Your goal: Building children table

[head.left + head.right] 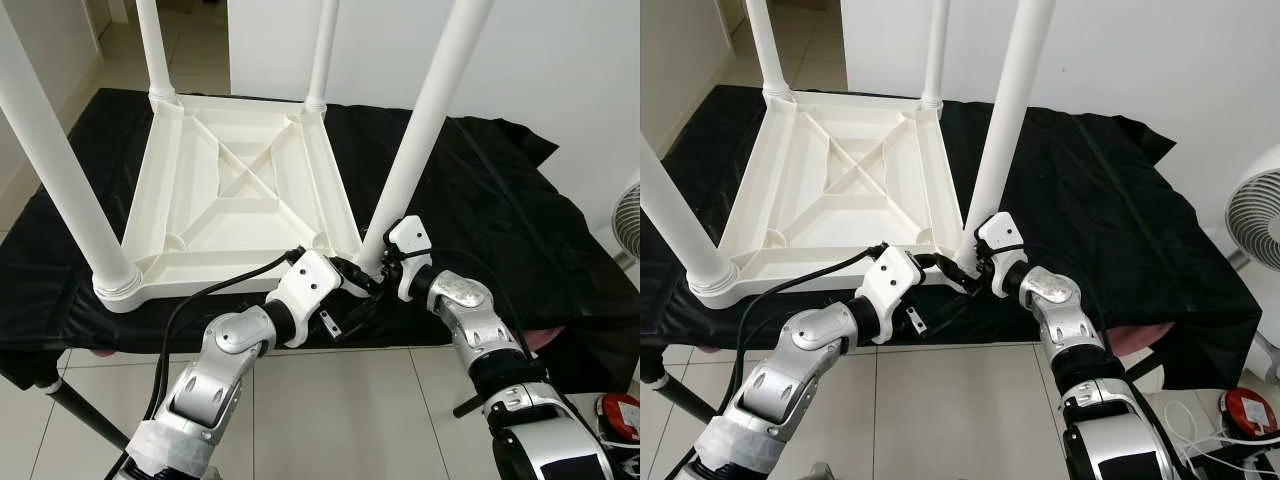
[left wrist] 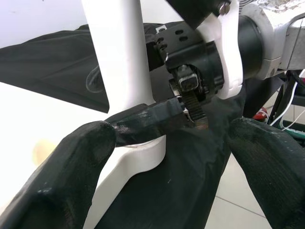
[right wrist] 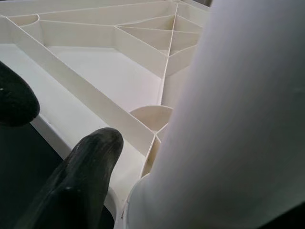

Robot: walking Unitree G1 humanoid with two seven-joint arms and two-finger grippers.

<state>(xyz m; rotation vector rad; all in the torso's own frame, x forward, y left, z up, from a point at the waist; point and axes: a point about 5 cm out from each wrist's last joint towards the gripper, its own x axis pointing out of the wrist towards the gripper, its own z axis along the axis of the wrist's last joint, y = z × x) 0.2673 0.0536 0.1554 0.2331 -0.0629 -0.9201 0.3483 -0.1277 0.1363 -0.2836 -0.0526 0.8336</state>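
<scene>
both jaws at the near-right leg of the upturned table

nearest to me are my two silver arms, bent in over the tiled floor (image 1: 330, 400) and meeting at the front edge of the counter (image 1: 560, 260), which is covered in a black cloth (image 1: 480, 190). a black cable (image 1: 200, 300) runs along my left arm.

my left gripper (image 1: 362, 283) reaches in from the left, its jaws spread apart, with the base of the near-right leg (image 1: 425, 130) and my other wrist between them in the left wrist view; one black finger (image 2: 62, 176) sits low beside the leg's socket. my right gripper (image 1: 962, 268) comes in from the right at the same corner. in the right wrist view one of its fingers (image 3: 81, 176) lies against the rim just beside the leg's base, the other is at the view's edge, so the jaws stand apart with the leg between them.

the white plastic children's table (image 1: 240, 190) lies upside down on the cloth, ribbed underside up, with diagonal braces crossing at the middle. its near-left leg (image 1: 60, 170) stands in its corner socket, and the two far legs (image 1: 155, 50) rise at the back corners.

at the right, beyond the counter, part of a white fan (image 1: 1255, 215) shows, and a red round object (image 1: 620, 412) lies on the floor. i can read no writing or labels.
</scene>
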